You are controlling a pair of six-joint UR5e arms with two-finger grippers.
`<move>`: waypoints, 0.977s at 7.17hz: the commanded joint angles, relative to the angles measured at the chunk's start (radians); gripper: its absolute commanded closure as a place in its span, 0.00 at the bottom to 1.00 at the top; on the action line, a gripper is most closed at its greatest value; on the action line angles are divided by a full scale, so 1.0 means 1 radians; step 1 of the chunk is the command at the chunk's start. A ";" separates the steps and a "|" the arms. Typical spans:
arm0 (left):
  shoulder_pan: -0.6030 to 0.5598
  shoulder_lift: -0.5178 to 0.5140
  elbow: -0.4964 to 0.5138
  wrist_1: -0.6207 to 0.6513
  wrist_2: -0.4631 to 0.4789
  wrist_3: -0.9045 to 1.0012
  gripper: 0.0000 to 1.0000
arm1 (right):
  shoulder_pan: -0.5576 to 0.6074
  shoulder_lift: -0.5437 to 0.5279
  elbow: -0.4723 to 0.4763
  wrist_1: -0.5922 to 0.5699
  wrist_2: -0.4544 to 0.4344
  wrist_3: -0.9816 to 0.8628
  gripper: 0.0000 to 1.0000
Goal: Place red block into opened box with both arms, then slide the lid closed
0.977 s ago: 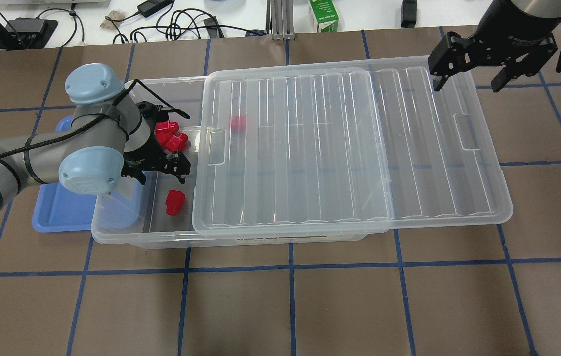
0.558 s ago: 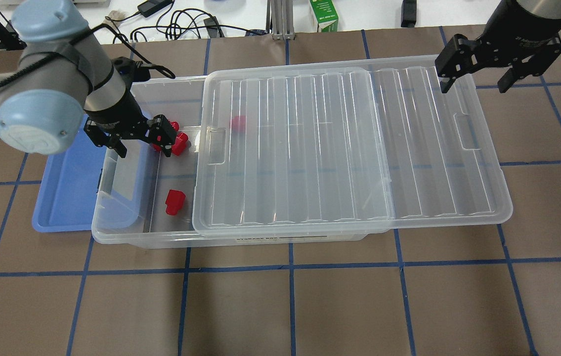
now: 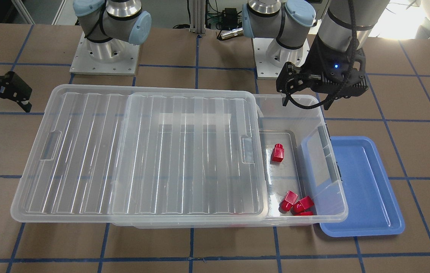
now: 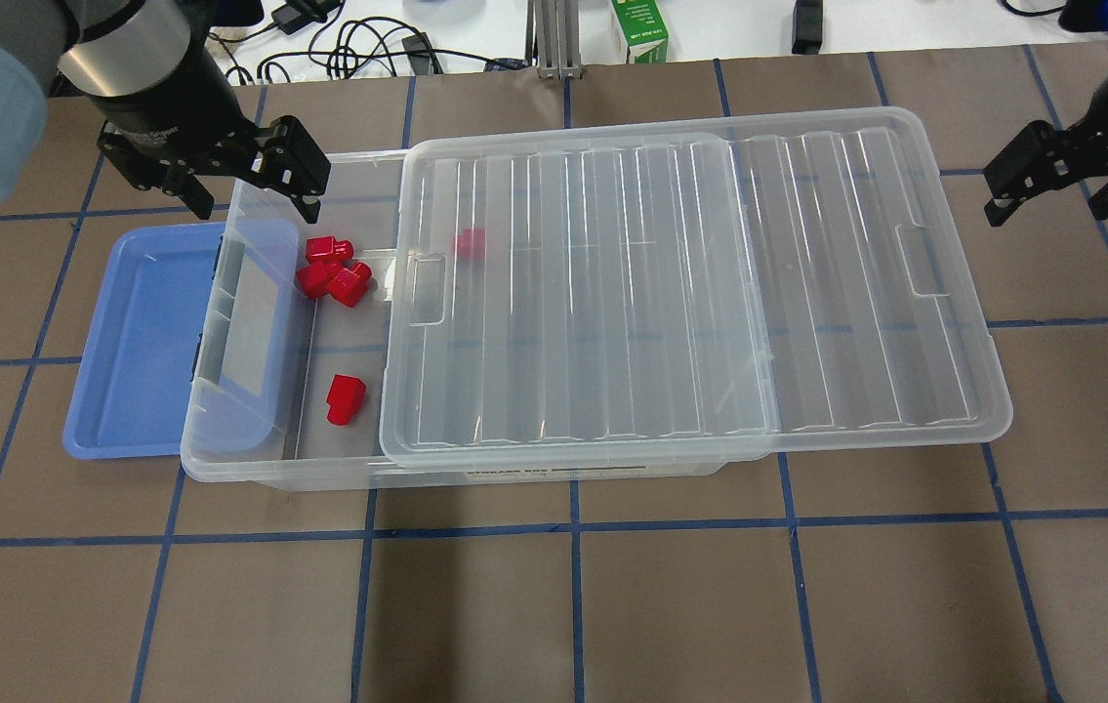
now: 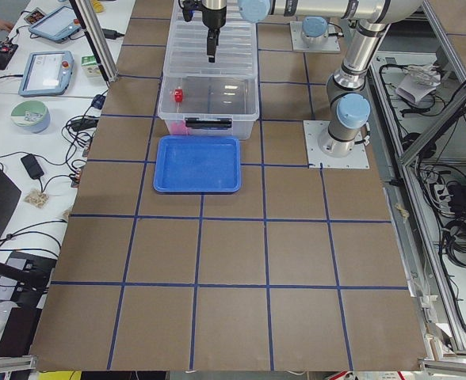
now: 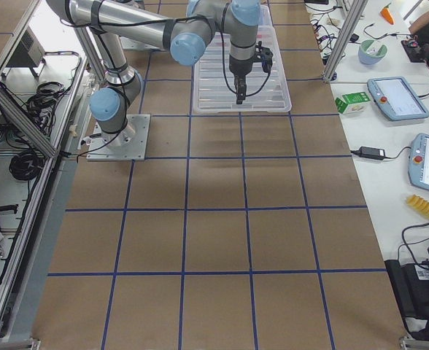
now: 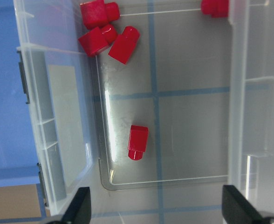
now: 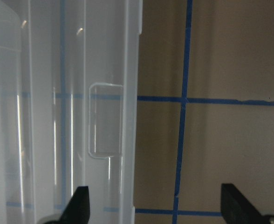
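Observation:
The clear box (image 4: 251, 471) lies across the table. Its ribbed lid (image 4: 690, 293) is slid toward my right and leaves the left end uncovered. A red block (image 4: 346, 398) lies alone on the box floor, also plain in the left wrist view (image 7: 138, 142) and the front view (image 3: 277, 153). Three more red pieces (image 4: 332, 268) cluster at the far wall, and another (image 4: 470, 243) shows through the lid. My left gripper (image 4: 256, 207) hangs open and empty above the box's far left corner. My right gripper (image 4: 1051, 205) is open beyond the lid's right end, over bare table.
An empty blue tray (image 4: 139, 332) sits against the box's left end. A green carton (image 4: 639, 29) and cables lie on the white bench behind the table. Brown mat with blue tape lines fills the near side.
My left gripper rose out of the box from beside the red cluster and moved back-left, staying open. The right gripper moved rightward, off the lid's far corner.

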 commanded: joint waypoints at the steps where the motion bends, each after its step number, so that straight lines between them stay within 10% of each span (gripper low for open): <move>1: -0.004 0.019 0.025 -0.014 -0.003 0.001 0.00 | -0.044 0.002 0.173 -0.199 -0.048 -0.040 0.00; 7: 0.000 0.042 0.011 -0.038 -0.013 0.001 0.00 | -0.042 0.016 0.244 -0.279 -0.035 -0.014 0.00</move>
